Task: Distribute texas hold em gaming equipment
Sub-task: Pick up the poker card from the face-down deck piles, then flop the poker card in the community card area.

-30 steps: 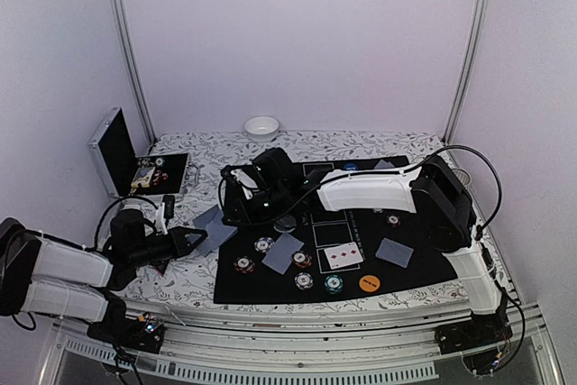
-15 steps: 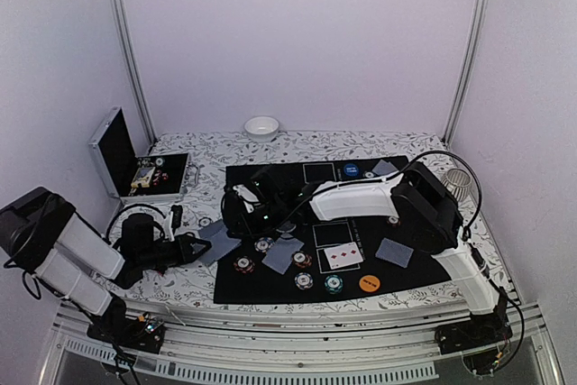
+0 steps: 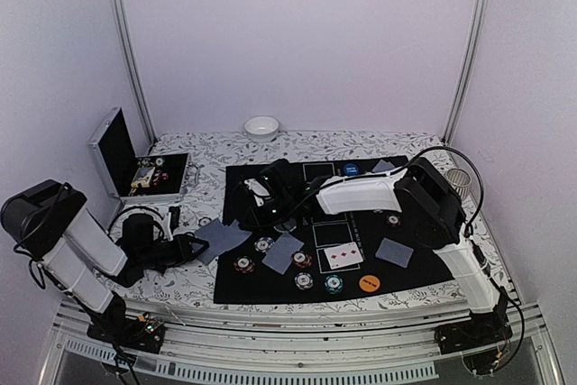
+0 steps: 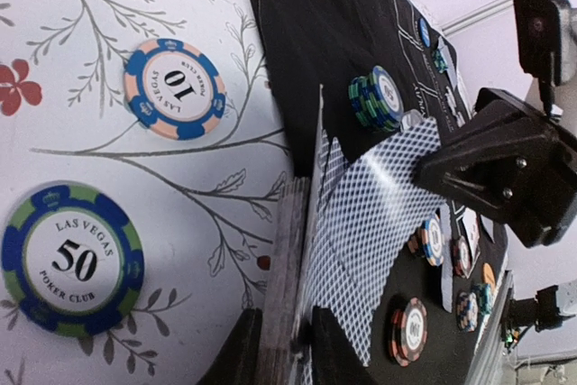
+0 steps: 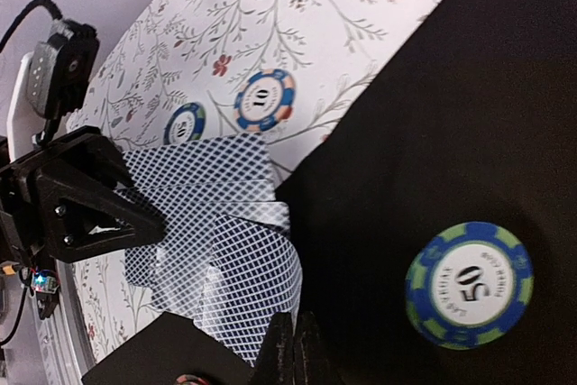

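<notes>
Playing cards (image 3: pixel 222 235): lying fanned across left edge of black mat (image 3: pixel 424 270), stack end sitting clamped in L gripper (image 4: pixel 287 342). Backing off up-right vs 0.5 s ago w/ R gripper (image 5: pixel 290 349), fingers pressing together, card pinch unclear; prob. meaning one card being peeled for dealing.

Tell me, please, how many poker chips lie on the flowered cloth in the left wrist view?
2. A blue-and-peach 10 chip lies near the black mat; a blue-and-green 50 chip lies lower left. The fanned cards may hide others.
</notes>
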Controlling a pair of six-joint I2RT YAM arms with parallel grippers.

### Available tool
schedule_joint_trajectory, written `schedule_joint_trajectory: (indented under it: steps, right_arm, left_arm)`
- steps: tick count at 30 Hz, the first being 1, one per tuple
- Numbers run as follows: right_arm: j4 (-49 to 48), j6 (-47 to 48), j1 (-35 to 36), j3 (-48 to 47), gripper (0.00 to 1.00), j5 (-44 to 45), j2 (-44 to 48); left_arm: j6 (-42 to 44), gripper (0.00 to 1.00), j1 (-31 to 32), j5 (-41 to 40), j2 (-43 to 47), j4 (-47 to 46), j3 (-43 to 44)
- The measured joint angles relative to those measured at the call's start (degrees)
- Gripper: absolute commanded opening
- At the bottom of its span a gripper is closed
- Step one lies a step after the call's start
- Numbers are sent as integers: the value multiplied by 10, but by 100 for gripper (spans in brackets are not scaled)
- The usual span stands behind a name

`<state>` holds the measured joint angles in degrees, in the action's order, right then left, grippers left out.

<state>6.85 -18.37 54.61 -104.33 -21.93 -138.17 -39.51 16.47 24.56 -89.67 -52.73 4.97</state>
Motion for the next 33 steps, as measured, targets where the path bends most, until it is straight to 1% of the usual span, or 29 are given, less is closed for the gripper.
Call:
schedule_joint_trajectory:
  steps: [6,9,13,17,20,23,26,28,30,33]
  right_arm:
    - [9,1,-19,1,2,-6,3]
    - [18,1,-20,7,2,-12,21]
    - [24,3,-17,15,2,-33,73]
    - [27,10,-18,28,2,-48,157]
    - [34,14,-23,42,2,-40,219]
    - [70,19,-34,62,2,21,280]
    - [135,31,-46,69,2,141,313]
    - [187,36,-51,69,2,228,316]
    - [259,35,-54,68,2,316,308]
    - [381,18,-54,52,2,448,273]
  left_arm:
    - [-2,0,-2,9,-8,-11,2]
    - [-4,0,-2,10,-10,-15,3]
    - [-4,0,-3,11,-10,-15,3]
    - [-4,0,-3,13,-6,-15,3]
    - [-4,0,-3,14,1,-11,3]
    - [-6,0,-3,10,21,2,2]
    - [-3,0,-4,-5,67,40,0]
    - [6,0,-4,-18,103,73,2]
    - [20,0,-4,-30,140,112,9]
    - [37,0,-4,-46,182,154,19]
